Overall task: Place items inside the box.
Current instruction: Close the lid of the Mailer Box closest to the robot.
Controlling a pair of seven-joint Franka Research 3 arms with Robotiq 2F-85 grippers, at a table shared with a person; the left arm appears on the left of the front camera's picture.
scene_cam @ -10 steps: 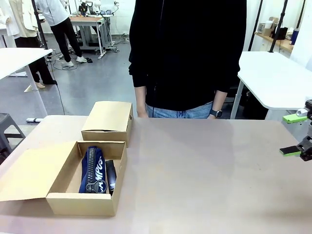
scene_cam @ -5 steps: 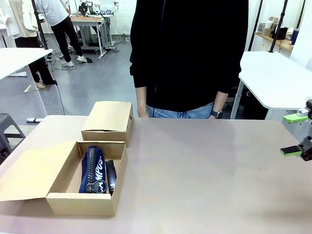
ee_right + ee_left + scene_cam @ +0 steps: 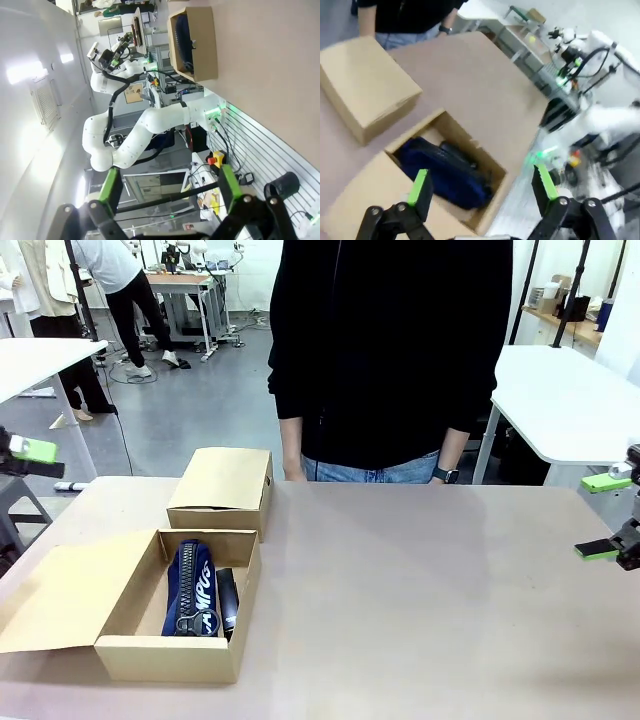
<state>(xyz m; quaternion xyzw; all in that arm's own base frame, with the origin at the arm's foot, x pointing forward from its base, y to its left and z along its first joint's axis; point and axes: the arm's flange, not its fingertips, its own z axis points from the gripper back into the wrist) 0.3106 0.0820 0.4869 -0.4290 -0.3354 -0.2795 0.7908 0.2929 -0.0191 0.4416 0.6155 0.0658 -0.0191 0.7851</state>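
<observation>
The navy pouch (image 3: 194, 588) and black stapler (image 3: 228, 601) already lie side by side inside the open box (image 3: 177, 656) on the table (image 3: 420, 600), so the placing looks done. Both grippers, left (image 3: 482, 185) and right (image 3: 606, 517), hang empty with fingers apart; closing the flap may remain.

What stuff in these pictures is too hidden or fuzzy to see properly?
- Black stapler, front view: mostly hidden by the navy pouch and the box wall.
- Pouch lettering, front view: partly legible, cut by folds.
- Left gripper, front view: cut off by the picture's left edge.
- Right gripper, front view: cut off by the right edge.
- Box contents, left wrist view: blurred by motion.
- Smaller box: shut, inside hidden.
</observation>
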